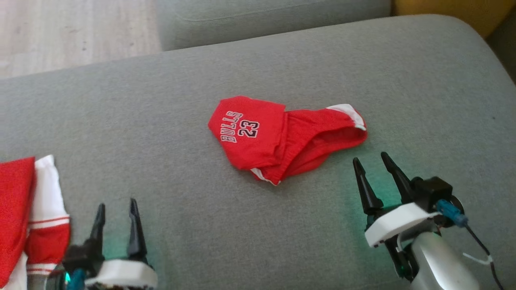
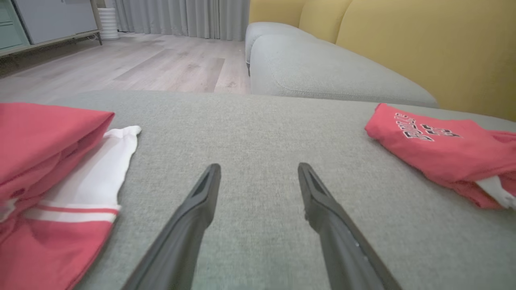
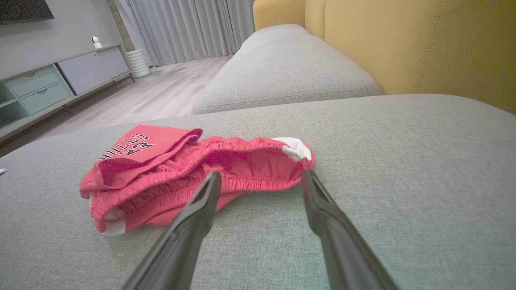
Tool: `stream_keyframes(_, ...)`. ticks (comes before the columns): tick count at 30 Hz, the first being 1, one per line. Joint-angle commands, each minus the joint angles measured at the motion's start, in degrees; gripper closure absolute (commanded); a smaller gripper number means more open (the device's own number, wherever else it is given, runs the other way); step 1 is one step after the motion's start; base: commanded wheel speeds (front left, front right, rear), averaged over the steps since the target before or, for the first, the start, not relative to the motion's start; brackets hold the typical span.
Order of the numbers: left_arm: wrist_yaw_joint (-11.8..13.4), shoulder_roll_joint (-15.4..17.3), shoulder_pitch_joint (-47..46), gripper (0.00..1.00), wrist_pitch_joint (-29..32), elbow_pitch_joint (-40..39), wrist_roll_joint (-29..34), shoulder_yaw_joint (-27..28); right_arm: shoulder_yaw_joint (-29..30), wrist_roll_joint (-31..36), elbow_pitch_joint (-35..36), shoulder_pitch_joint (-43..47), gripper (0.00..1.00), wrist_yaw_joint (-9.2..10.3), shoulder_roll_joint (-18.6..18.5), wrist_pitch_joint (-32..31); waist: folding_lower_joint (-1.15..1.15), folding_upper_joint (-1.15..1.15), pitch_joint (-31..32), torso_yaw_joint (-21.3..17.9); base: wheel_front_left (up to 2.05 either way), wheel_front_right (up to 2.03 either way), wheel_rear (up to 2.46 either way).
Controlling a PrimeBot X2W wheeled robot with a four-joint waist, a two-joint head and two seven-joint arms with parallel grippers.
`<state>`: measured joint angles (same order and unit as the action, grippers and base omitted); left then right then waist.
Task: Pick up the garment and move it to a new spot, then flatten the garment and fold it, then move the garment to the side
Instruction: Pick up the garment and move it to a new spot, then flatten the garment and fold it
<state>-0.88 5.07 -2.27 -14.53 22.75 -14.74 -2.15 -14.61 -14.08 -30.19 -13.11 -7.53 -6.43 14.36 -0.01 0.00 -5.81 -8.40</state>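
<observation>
A crumpled red garment (image 1: 278,137) printed "BULLS 23", with white trim, lies in the middle of the grey sofa seat (image 1: 161,121). The left wrist view has it at the right (image 2: 439,149); in the right wrist view it lies just beyond the fingers (image 3: 189,173). My right gripper (image 1: 369,157) stands open a little to the garment's near right, its tips close to the elastic waistband and holding nothing (image 3: 261,173). My left gripper (image 1: 117,203) is open and empty over bare cushion at the lower left (image 2: 259,166).
A second red-and-white garment (image 1: 36,209) lies at the seat's left edge, just left of my left gripper (image 2: 52,169). Another grey cushion (image 1: 262,20) and wooden floor (image 1: 72,32) lie beyond. A yellow backrest (image 2: 423,48) runs along the right.
</observation>
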Motion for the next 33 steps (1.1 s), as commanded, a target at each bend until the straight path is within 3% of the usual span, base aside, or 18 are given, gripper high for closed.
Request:
stream_keyframes(1, -0.8, -0.1, -0.5, 0.00, -0.5, -2.4, 1.5, 2.1, -0.5, 0.4, 1.5, -0.2, 0.00, 0.04, 0.2, 0.6, 0.01, 0.00, 0.3, 1.0, 0.00, 0.00, 0.00)
stream_keyframes(9, -3.0, -1.9, 1.8, 0.00, -0.5, -3.5, 4.3, 2.2, 0.5, 0.8, 0.4, -0.4, 0.00, 0.04, 0.7, 0.6, 0.01, 0.00, -0.5, 2.4, 0.00, 0.00, 0.00)
stream_keyframes(17, -3.5, -2.2, 0.5, 0.00, -0.5, -3.5, 4.4, 0.3, 4.4, 2.9, -1.5, -3.2, 0.00, 0.04, 0.7, 0.6, 0.01, 0.00, -2.3, 2.7, 0.00, 0.00, 0.00)
stream_keyframes(33, -2.8, -2.2, -2.2, 0.00, -0.5, -3.1, 2.1, -4.7, 11.0, 10.4, -15.4, -14.1, 0.00, 0.04, -1.9, 0.6, 0.01, 0.00, -6.4, 7.2, 0.00, 0.00, 0.00)
